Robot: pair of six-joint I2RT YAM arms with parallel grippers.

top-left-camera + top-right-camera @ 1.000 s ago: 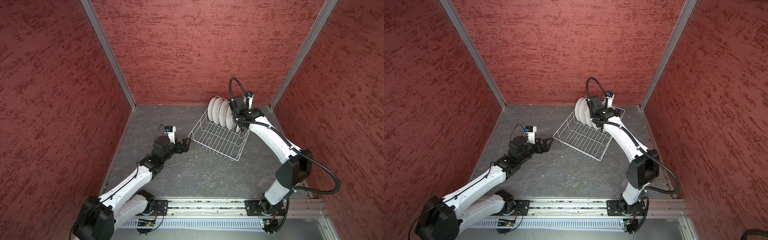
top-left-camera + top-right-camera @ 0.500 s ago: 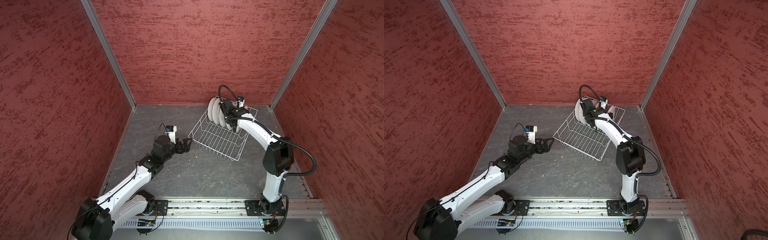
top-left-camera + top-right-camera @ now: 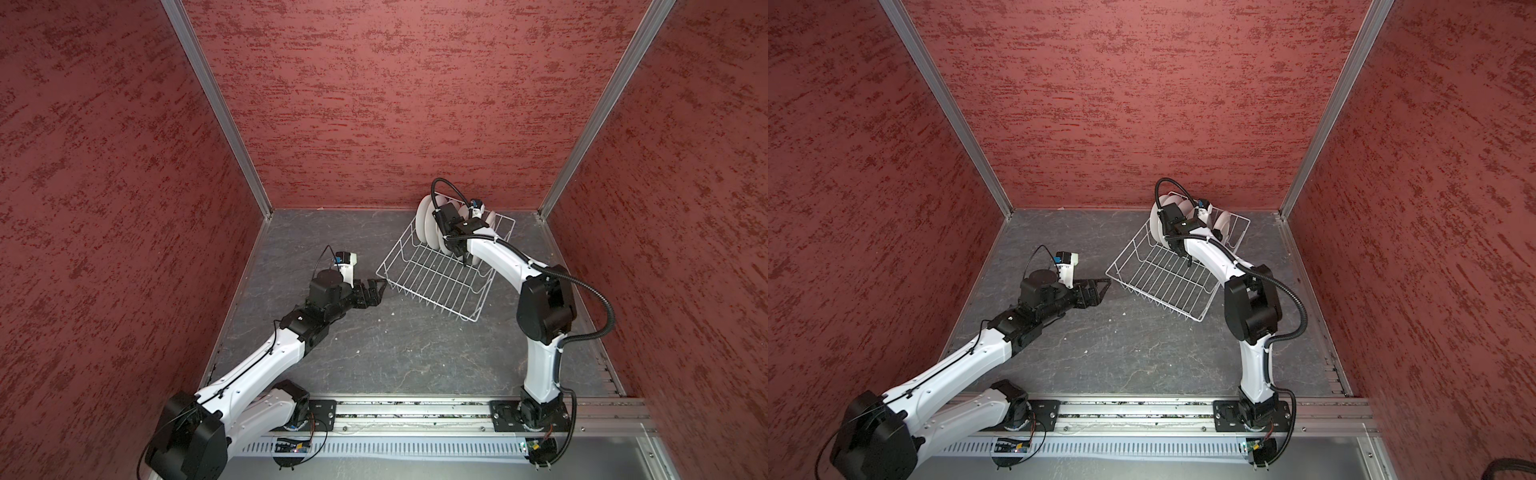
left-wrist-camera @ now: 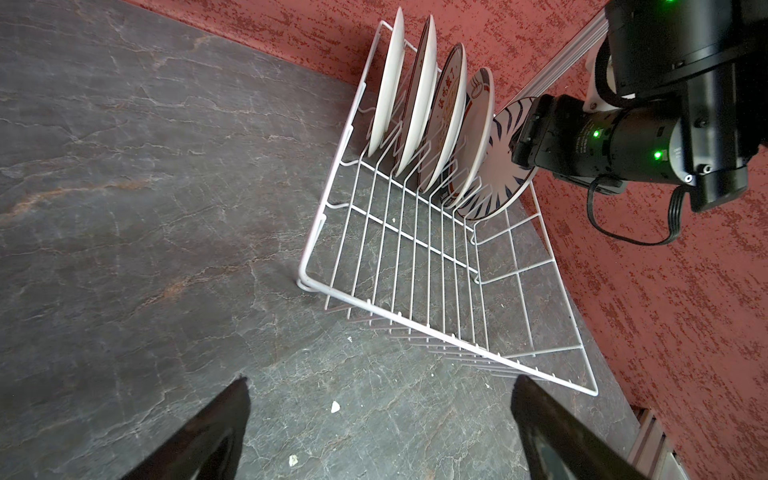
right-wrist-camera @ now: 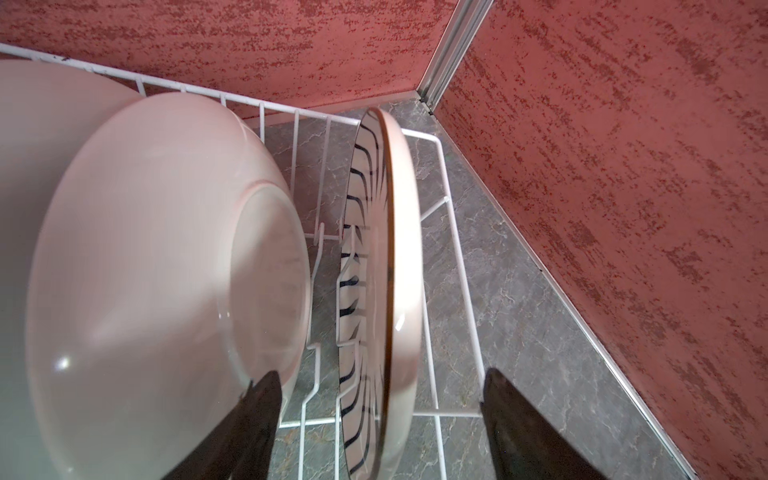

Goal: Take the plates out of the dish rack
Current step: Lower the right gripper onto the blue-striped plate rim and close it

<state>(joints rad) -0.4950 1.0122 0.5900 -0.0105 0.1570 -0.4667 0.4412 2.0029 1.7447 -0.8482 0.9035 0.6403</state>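
The white wire dish rack (image 3: 436,282) (image 3: 1163,282) (image 4: 415,270) lies at the back right of the floor. Several plates (image 3: 426,220) (image 3: 1158,224) (image 4: 390,83) stand upright in its far end. The last one in the row is a black-striped plate (image 4: 498,174) (image 5: 399,257). My right gripper (image 5: 380,374) is open and straddles this plate's rim with a gap on both sides. One finger (image 5: 257,415) sits against the neighbouring white plate back (image 5: 166,270). My left gripper (image 3: 376,291) (image 3: 1102,291) (image 4: 380,382) is open and empty, held well above the floor by the rack's near left corner.
Red textured walls close in behind and to the right of the rack (image 5: 453,249), with a metal corner post (image 5: 453,50) close by. The dark stone floor (image 4: 145,208) stretches left and in front of the rack. Small white crumbs (image 4: 335,406) lie near my left fingers.
My right gripper came down from above the plates onto the striped plate at the row's end, and its jaws have narrowed. The left arm has hardly moved.
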